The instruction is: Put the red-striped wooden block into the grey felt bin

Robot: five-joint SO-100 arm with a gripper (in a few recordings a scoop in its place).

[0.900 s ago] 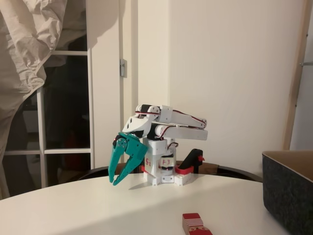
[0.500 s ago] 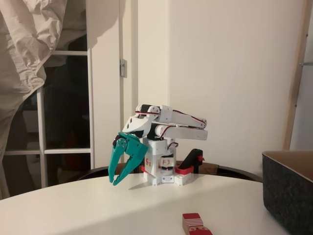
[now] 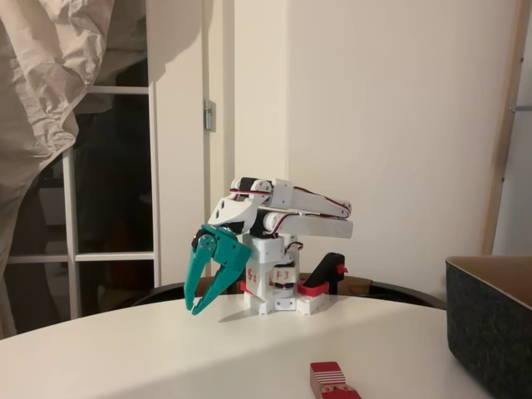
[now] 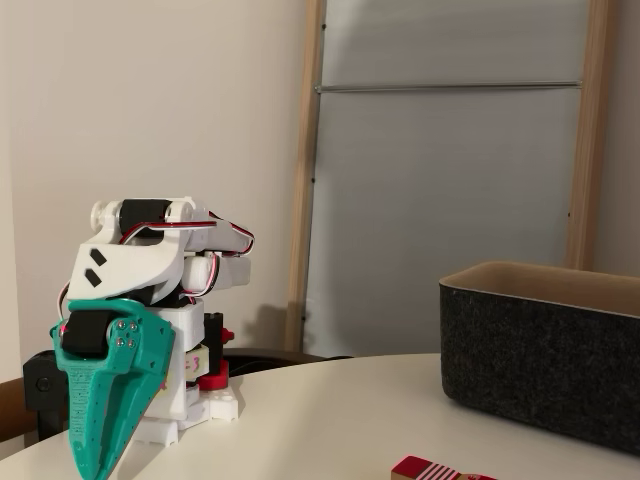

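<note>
The red-striped wooden block [image 3: 330,378] lies on the white table near the front edge, its striped face turned up; it also peeks in at the bottom edge as the block [image 4: 435,470]. The grey felt bin [image 3: 490,332] stands at the right, tan inside, and the bin [image 4: 545,370] sits well right of the arm. My teal gripper [image 3: 193,309] hangs folded at the arm's base, tips pointing down just above the table, shut with nothing in it. The gripper [image 4: 88,472] is far left of the block and the bin.
The white round table [image 3: 166,357] has bare room between the arm and the block. A red-and-black clamp [image 3: 324,278] holds the base at the table's far edge. A wall and a door frame stand behind, with crumpled cloth hanging at upper left.
</note>
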